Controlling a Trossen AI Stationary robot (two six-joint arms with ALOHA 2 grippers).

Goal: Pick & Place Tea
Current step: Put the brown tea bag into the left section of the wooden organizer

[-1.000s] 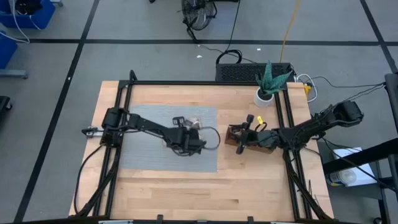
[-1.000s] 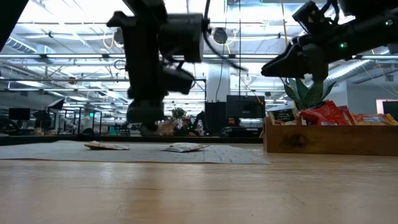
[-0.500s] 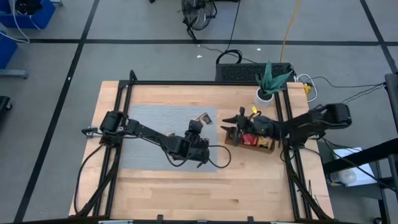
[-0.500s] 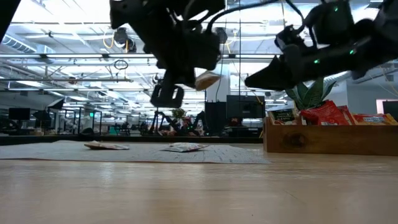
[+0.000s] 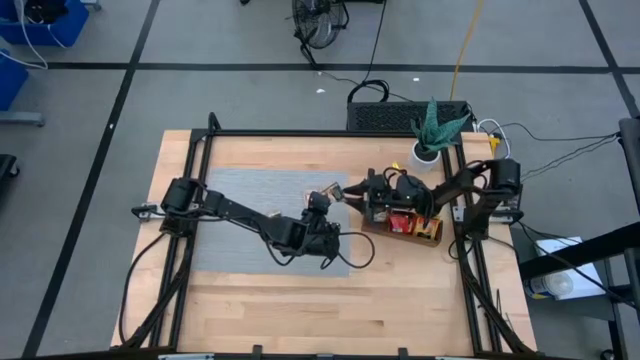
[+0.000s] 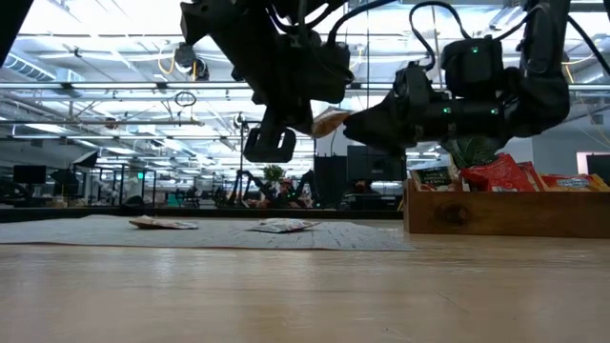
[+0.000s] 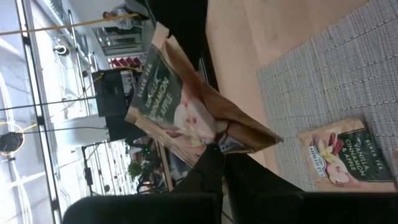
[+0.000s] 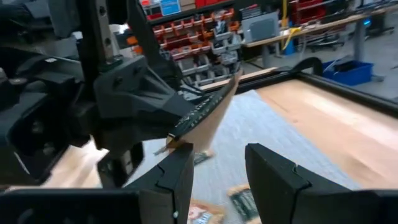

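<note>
— What does the left wrist view give that the overhead one doesn't?

— The print. From above, the held tea sachet (image 5: pixel 333 191) is only a pale fleck at the mat's edge; up close the sachet (image 7: pixel 186 112) reads as brown paper with a dark green label, pinched by one corner in the left claw (image 7: pixel 217 149). A second sachet (image 7: pixel 345 155) lies flat on the grey mat (image 7: pixel 329 81) beneath.

— And the claws themselves?

— The left claw (image 5: pixel 325 197) is closed on that sachet, held in the air above the mat. The right claw (image 8: pixel 214 165) is spread open, fingers (image 8: pixel 270 171) either side of a gap, facing the sachet's edge (image 8: pixel 208 115) without touching it. The low view shows the two claws meeting nose to nose (image 6: pixel 329 119).

— The surface?

— A wooden tabletop (image 5: pixel 260 300) carrying the mat (image 5: pixel 230 250), with two loose sachets (image 6: pixel 162 224) lying on it. The wooden tray (image 6: pixel 505 211) stands on the right, packed with sachets, beside a potted plant (image 5: pixel 432 135). Beyond lies a bright workshop with shelving.
</note>
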